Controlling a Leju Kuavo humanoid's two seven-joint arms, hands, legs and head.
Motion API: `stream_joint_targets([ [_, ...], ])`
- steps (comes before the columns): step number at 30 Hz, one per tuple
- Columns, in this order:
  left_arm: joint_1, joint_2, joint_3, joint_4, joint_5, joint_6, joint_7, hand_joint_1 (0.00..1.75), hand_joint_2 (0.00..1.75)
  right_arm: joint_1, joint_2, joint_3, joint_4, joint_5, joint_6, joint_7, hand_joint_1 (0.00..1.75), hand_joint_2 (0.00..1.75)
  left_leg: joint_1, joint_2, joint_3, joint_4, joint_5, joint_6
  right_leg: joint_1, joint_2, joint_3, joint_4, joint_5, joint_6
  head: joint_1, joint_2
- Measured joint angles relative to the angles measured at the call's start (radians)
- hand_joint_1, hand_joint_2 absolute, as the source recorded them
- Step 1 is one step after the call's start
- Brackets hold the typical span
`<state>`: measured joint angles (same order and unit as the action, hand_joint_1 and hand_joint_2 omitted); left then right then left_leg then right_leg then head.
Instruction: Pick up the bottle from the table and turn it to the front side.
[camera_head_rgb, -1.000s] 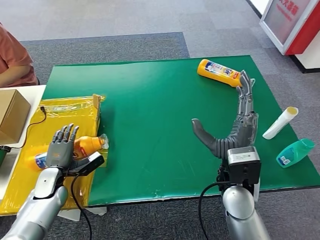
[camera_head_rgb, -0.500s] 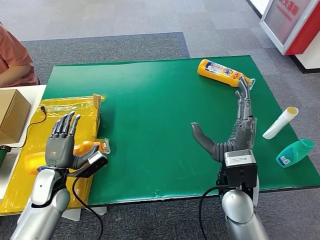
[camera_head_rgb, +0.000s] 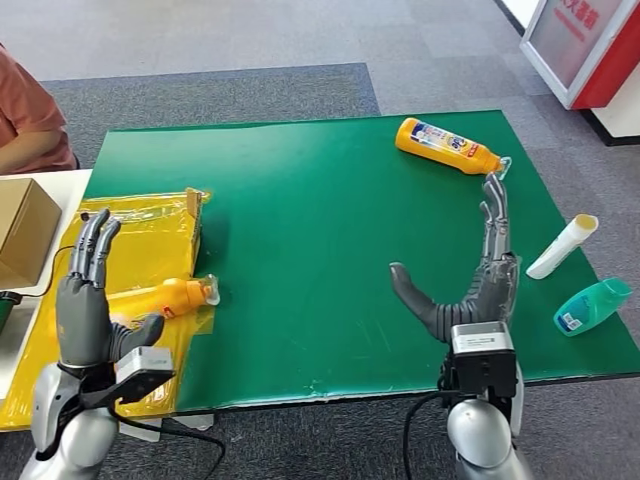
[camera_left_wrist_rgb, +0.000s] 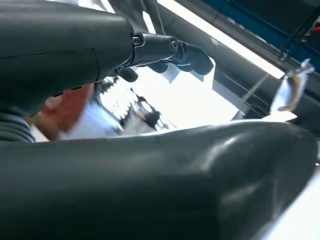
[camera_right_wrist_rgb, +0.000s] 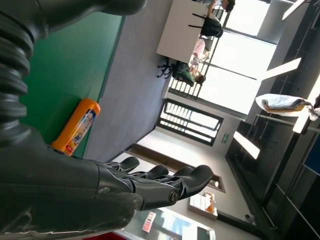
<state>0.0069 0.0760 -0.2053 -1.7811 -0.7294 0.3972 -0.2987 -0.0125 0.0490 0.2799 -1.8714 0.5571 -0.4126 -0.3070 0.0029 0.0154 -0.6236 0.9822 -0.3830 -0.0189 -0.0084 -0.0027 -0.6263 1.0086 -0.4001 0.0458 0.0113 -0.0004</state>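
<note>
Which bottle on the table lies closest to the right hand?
The orange bottle at the far edge, just beyond the right hand; the white tube and teal bottle lie farther aside.

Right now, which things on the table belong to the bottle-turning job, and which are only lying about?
Belong to the job:
- orange bottle lying on the yellow bag
- left hand, open

Lying about:
- orange bottle at the far edge of the green mat
- white tube
- teal bottle
- cardboard box
</note>
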Motion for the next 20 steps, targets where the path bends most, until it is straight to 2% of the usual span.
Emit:
stream_joint_targets([
  [4, 0.096, -0.019, -0.02, -0.104, 0.358, -0.183, -0.128, 0.0, 0.0, 0.035, 0.0, -0.018, -0.016, 0.0, -0.011, -0.012, 0.0, 1.75, 0.0, 0.0, 0.0, 0.0, -0.001, 0.0, 0.0, 0.0, 0.0, 0.0, -0.001, 0.0, 0.0, 0.0],
  [7, 0.158, -0.04, -0.018, -0.13, 0.561, -0.333, -0.181, 0.0, 0.0, 0.051, 0.0, -0.024, -0.022, -0.011, -0.008, -0.014, 0.0, 1.75, 0.0, 0.0, 0.0, 0.0, -0.002, 0.001, 0.0, 0.0, 0.0, 0.0, -0.001, 0.0, 0.0, 0.0],
  [9, 0.191, -0.056, -0.013, -0.133, 0.649, -0.409, -0.202, 0.0, 0.87, 0.055, -0.002, -0.024, -0.023, -0.087, 0.043, -0.015, 0.0, 1.75, 0.0, 0.0, 0.0, 0.0, -0.002, 0.001, 0.0, 0.0, 0.0, 0.0, -0.001, 0.0, 0.0, 0.0],
  [11, 0.214, -0.07, -0.007, -0.132, 0.716, -0.466, -0.217, 0.0, 1.75, 0.056, -0.014, -0.024, -0.018, -0.256, 0.18, -0.017, 0.0, 1.75, 0.0, 0.0, 0.0, 0.0, -0.002, 0.001, 0.0, 0.0, 0.001, 0.0, -0.001, 0.0, 0.0, 0.0],
  [13, 0.229, -0.083, 0.002, -0.128, 0.783, -0.514, -0.228, 0.0, 1.75, 0.056, -0.031, -0.024, -0.001, -0.41, 0.329, -0.031, 0.0, 1.75, 0.0, 0.0, 0.0, 0.0, -0.002, 0.001, 0.0, 0.0, 0.001, 0.0, -0.001, 0.0, 0.0, 0.0],
  [15, 0.236, -0.094, 0.012, -0.123, 0.827, -0.547, -0.234, 0.0, 1.75, 0.057, -0.042, -0.024, 0.021, -0.484, 0.42, -0.048, 0.0, 1.75, 0.0, 0.0, 0.0, 0.0, -0.002, 0.001, 0.0, 0.0, 0.001, 0.0, -0.001, 0.0, 0.0, 0.0],
  [20, 0.24, -0.115, 0.031, -0.112, 0.858, -0.582, -0.269, 0.0, 1.75, 0.063, -0.06, -0.024, 0.06, -0.556, 0.513, -0.064, 0.0, 1.75, 0.0, -0.001, 0.0, 0.0, -0.002, 0.001, 0.0, 0.0, 0.001, 0.0, -0.001, 0.0, 0.0, 0.0],
])
